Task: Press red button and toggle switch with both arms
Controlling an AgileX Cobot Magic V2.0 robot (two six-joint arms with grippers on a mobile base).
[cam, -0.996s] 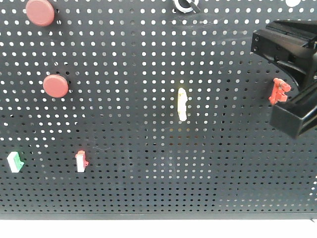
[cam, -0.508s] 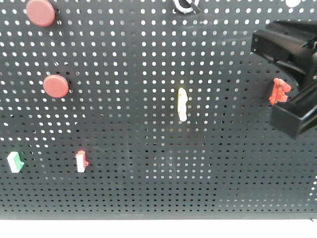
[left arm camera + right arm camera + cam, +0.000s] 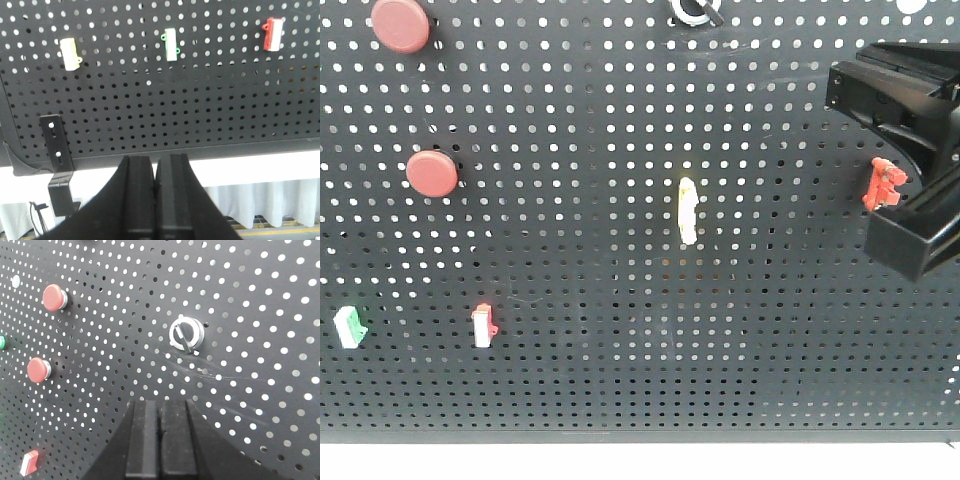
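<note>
Black pegboard (image 3: 620, 380) fills the front view; no readable writing or brand on any part. Far left, two red buttons: upper red button (image 3: 400, 24) at the top edge, lower red button (image 3: 432, 173) below it, both mounted flat on the board. Lower left, a green-and-white rocker (image 3: 350, 326), then a red-and-white rocker (image 3: 483, 325) just to its right. Top centre, the toggle switch (image 3: 695, 11), cut off by the frame edge. Mid-board, a pale yellow upright piece (image 3: 688, 210). Right, a red bracket (image 3: 883, 185) beside the black right arm body.

Left gripper (image 3: 155, 170): fingers pressed together, nothing between them, below the board's bottom edge, well apart from both buttons.

Right gripper (image 3: 160, 415): fingers pressed together, empty, just below the toggle switch (image 3: 186, 334), not touching. Lever is angled down-right inside the silver ring.
</note>
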